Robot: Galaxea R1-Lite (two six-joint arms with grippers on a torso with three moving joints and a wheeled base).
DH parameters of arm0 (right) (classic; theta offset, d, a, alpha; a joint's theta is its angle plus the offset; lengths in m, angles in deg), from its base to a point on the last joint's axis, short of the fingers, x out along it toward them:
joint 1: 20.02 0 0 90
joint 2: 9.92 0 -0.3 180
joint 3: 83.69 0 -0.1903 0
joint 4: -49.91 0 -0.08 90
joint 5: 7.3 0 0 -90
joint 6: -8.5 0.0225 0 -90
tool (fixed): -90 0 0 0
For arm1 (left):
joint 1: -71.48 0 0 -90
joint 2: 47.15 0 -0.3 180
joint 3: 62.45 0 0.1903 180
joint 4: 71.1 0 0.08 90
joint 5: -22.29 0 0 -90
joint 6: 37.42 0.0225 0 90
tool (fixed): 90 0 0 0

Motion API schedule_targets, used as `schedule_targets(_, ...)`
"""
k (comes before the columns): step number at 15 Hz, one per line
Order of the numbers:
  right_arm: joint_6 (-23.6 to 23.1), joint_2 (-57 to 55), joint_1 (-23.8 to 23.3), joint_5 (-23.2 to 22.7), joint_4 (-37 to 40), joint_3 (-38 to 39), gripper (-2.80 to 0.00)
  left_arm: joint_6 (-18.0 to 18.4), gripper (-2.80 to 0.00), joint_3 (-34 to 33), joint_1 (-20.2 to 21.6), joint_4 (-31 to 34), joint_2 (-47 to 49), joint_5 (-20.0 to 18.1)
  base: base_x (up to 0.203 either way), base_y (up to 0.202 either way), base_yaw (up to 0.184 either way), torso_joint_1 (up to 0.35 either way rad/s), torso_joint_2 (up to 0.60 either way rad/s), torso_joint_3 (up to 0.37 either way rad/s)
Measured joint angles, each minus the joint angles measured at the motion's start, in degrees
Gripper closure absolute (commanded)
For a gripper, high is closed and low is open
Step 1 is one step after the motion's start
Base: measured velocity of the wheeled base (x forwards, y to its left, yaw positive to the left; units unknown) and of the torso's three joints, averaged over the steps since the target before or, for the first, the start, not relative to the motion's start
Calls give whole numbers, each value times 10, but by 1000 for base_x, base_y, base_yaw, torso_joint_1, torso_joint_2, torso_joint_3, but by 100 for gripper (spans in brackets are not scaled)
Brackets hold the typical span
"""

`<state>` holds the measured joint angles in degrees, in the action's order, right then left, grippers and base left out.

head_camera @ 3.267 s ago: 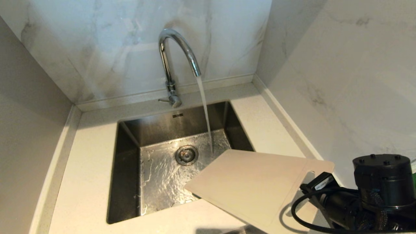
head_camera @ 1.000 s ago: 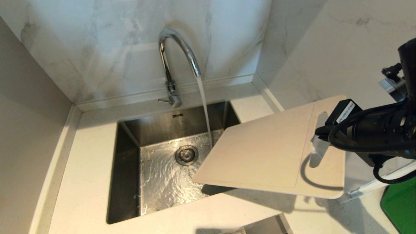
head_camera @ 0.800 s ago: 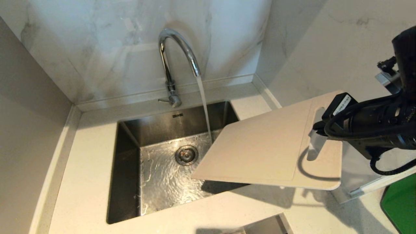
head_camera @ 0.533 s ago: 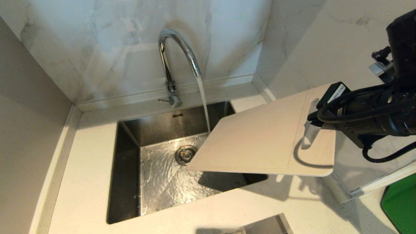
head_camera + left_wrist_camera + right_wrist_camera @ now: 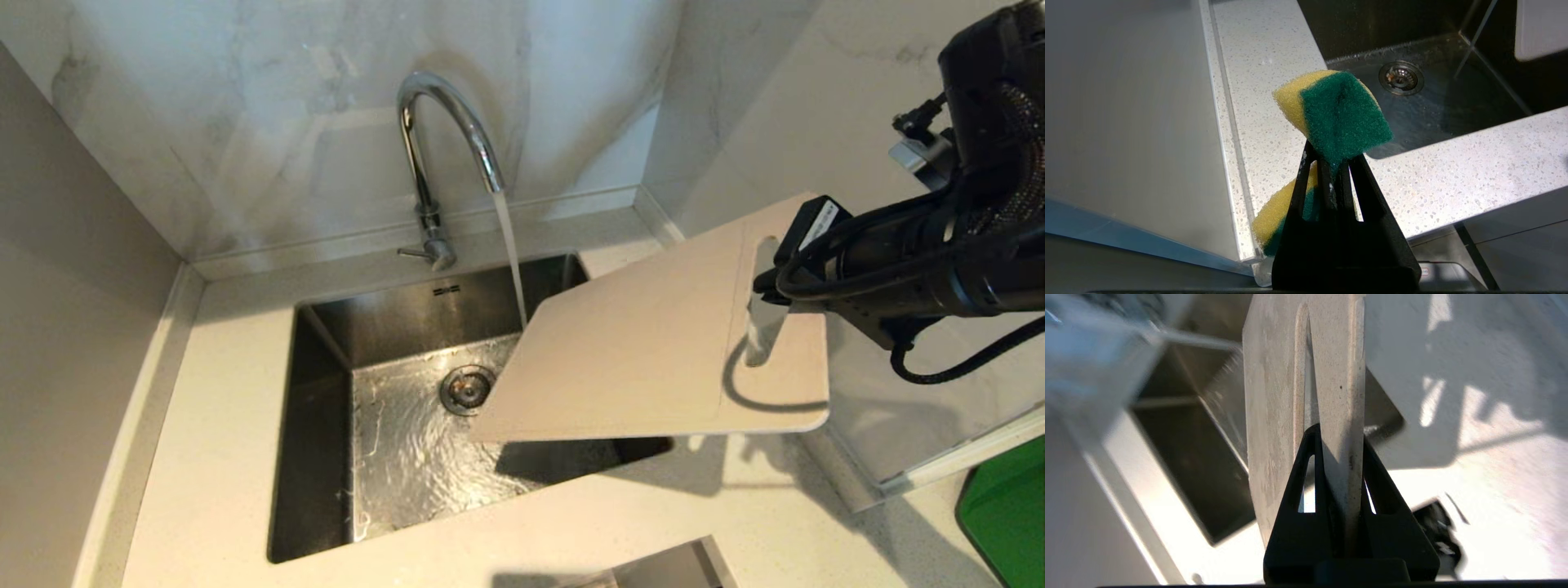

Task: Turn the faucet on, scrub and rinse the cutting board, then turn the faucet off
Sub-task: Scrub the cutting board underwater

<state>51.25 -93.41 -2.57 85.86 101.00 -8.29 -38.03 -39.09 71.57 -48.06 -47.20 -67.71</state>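
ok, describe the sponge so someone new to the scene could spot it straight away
Start at the steel sink set in the speckled white counter. Just off the counter's front edge, on the side away from the cutting board, the left gripper is shut on the sponge. It is the only soft thing around: yellow foam with a dark green scouring face, pinched at its middle.

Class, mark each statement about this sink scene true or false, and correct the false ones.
1. Water is running from the chrome gooseneck faucet. True.
2. The pale beige cutting board lies flat on the sink floor. False: the right gripper holds it tilted above the steel sink.
3. The left gripper is shut on a yellow-and-green sponge. True.
4. The sponge is pressed against the board. False: they are apart.
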Motion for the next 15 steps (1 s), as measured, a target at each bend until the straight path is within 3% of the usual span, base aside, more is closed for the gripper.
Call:
schedule_targets(6,-87,-7,-14,-12,28,-14,0,0,0,0,0,-1,0,0,0,0,0,0,0,0)
schedule_targets(10,-137,-27,-43,-78,78,-65,0,0,0,0,0,0,0,0,0,0,0,0,0,0)
schedule_targets(15,-167,-56,-50,-85,98,-113,0,0,0,0,1,0,0,0,0,0,0,0,0,0)
